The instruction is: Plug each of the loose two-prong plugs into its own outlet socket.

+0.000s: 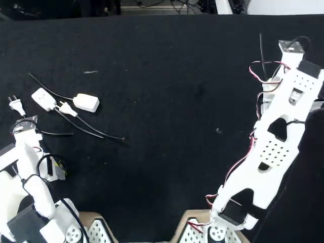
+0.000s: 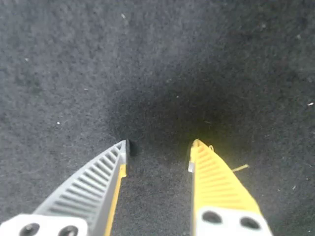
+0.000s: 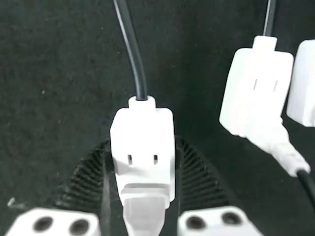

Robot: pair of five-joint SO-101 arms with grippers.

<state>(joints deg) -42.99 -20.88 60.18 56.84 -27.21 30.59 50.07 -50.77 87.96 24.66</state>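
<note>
Outlet socket point(image 3: 142, 130), white, slots up, sits clamped between the right tool's point(image 3: 142, 147) black ribbed fingers, cord running straight away from the tool. Just beside the tool we note a second socket point(image 3: 253, 93), a plug point(image 3: 281, 150) against it. Left tool point(image 2: 157, 147) gapes empty over bare desk point(image 2: 147, 59).

SURFACE: black, matte, felt-like cloth surface point(image 1: 167, 76), dotted with pale lint flecks, reaching both side edges | REAR: narrow strip of room with dark tangled cables point(image 1: 174, 6) and a white flat panel point(image 1: 283, 6) | LIGHT: even, diffuse
</note>
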